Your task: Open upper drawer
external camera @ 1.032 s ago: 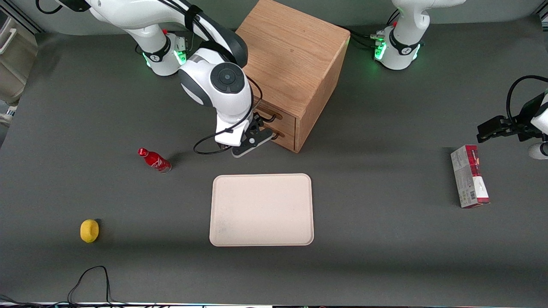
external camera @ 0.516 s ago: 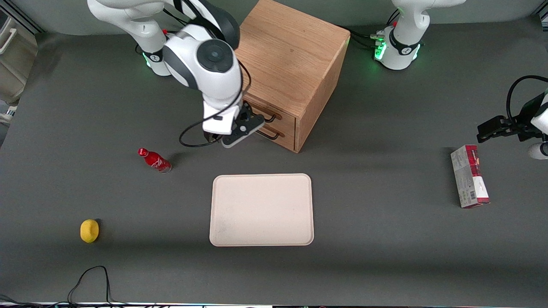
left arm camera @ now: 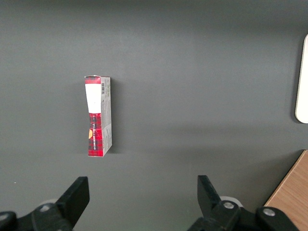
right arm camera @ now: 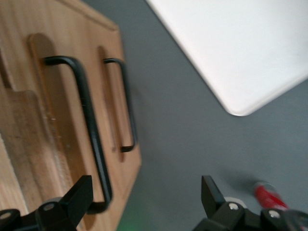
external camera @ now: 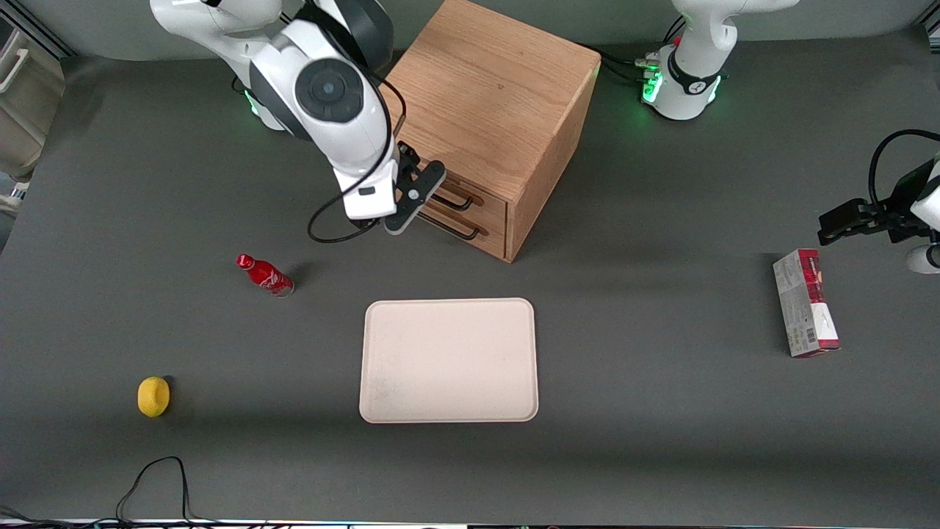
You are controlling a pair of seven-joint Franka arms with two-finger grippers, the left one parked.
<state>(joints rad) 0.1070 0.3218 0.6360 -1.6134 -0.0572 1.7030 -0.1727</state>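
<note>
Lemon (external camera: 153,396): toward the working arm's end of the table. Red bottle (external camera: 265,274): standing nearer the cabinet. Gripper (external camera: 420,192): fingers spread wide, holding nothing, just in front of the upper drawer (external camera: 470,192) of the wooden cabinet (external camera: 499,103); drawer closed, black handle (right arm camera: 89,126) free. Tray (external camera: 449,360): nearer the camera. Carton (external camera: 805,312): toward the parked arm's end.

Front view high, overhead; wrist views close.

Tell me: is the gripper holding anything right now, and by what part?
Nothing. The gripper is open in front of the upper drawer, its handle not between the fingers.
</note>
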